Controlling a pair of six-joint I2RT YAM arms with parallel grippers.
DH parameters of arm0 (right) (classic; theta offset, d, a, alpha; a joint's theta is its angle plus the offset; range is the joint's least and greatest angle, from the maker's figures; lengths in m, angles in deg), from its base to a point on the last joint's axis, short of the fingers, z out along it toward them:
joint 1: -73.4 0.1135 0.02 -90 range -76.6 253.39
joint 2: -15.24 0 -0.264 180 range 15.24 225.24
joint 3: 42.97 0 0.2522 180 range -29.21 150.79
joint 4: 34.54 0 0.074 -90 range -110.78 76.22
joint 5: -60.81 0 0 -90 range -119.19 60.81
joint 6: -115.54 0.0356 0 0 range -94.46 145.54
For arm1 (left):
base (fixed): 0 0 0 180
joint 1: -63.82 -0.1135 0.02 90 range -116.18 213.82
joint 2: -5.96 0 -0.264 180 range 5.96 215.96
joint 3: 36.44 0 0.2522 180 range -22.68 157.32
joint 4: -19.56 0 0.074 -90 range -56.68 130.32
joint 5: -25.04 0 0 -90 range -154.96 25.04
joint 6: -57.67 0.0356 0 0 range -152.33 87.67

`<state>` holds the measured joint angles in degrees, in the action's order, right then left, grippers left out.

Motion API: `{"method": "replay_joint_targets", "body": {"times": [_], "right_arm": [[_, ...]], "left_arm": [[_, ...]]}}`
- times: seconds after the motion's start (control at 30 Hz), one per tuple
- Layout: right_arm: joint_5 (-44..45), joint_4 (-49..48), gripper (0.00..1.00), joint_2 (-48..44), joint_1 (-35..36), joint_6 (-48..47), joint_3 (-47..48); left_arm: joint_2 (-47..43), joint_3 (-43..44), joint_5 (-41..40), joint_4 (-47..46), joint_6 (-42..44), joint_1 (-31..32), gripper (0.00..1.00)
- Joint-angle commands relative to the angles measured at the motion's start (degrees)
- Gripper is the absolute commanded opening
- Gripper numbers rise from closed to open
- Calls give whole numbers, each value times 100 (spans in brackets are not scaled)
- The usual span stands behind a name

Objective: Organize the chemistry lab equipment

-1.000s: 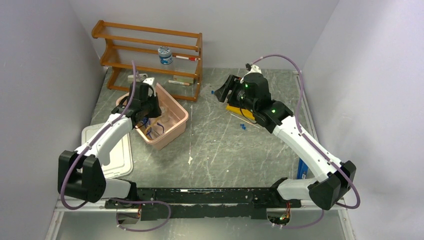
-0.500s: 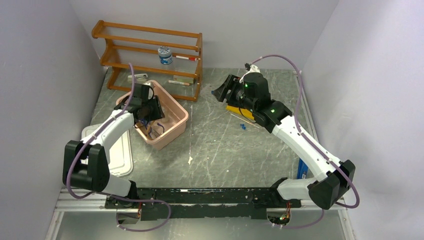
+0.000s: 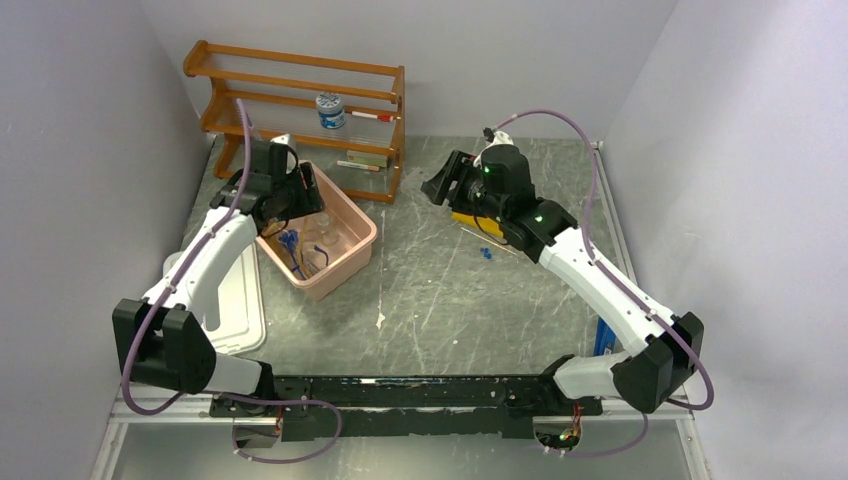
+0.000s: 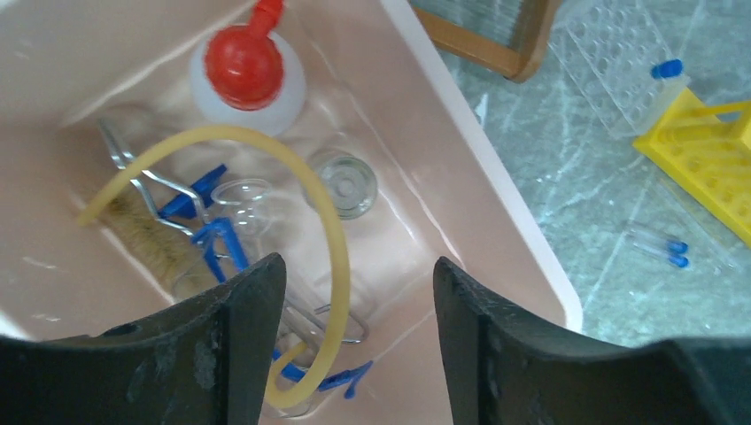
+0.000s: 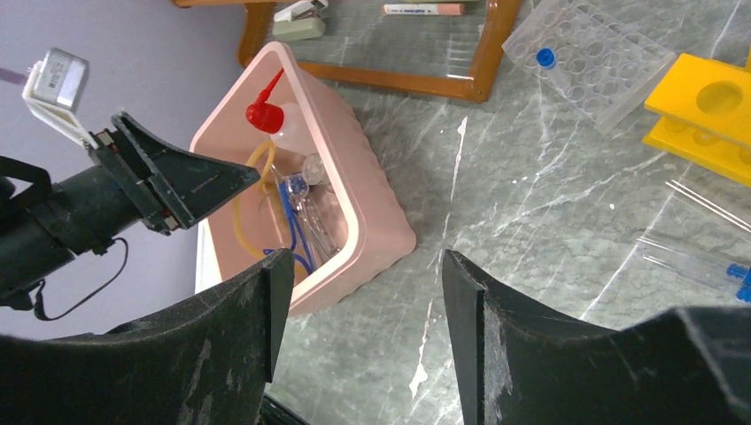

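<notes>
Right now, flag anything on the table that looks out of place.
Two blue-capped thin clear tubes lie loose on the grey table beside the yellow holed rack, not standing in it.

Grey-green marbled table. At its far left corner we see a wooden shelf standing by the back wall, with a pink bin just in front and a white lid lying flat near the bin. Right of centre we mark a yellow holed rack, a clear rack just beside it, and blue-capped thin tubes lying loose nearby.
</notes>
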<state>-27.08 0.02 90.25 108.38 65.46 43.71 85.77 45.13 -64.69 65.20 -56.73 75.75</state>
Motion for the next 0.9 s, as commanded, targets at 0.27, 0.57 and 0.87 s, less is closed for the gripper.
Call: {"method": "replay_joint_targets", "body": {"times": [0.27,0.57,0.87], "right_arm": [[-185,-167,65,285,-36,-82,109],[-185,-134,65,311,-35,-99,56],[-185,-102,65,238,-42,-134,-37]], "left_arm": [[-384,396,-1078,558,470,-50,54],[-342,614,-2153,831,739,-58,50],[-146,248,-2548,679,768,-108,39]]}}
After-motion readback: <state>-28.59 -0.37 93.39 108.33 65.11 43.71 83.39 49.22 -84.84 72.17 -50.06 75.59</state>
